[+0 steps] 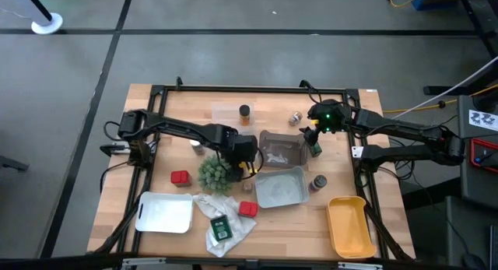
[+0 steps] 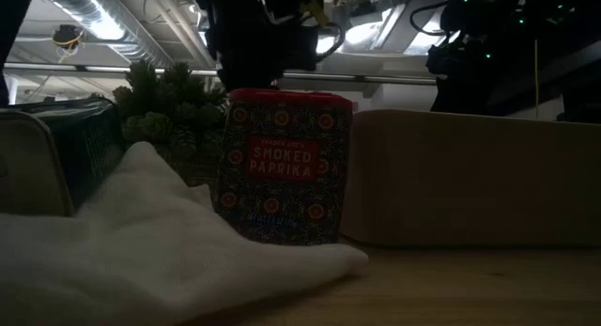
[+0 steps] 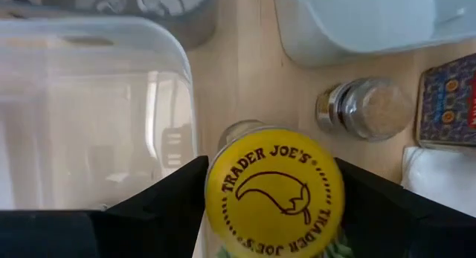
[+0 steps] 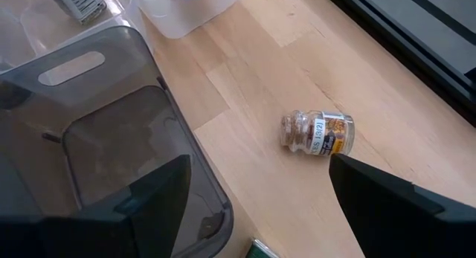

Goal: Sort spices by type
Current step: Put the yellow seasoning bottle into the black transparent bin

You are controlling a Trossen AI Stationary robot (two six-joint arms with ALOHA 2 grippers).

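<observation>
Your left gripper clamps the yellow-capped jar beside the clear tray; it could clip the tray's rim and slip. Your right gripper hangs open above a toppled jar, which could roll away.

Yellow-capped jar; red patterned tin

Overhead view: evenly lit, soft shadows cast on the bench. Low view: dim and backlit by bright ceiling strip lights; the paprika tin is seen in shade, the white cloth blurred in front. Left wrist view: the yellow cap is sharp, the clear tray hazed by glare.
</observation>
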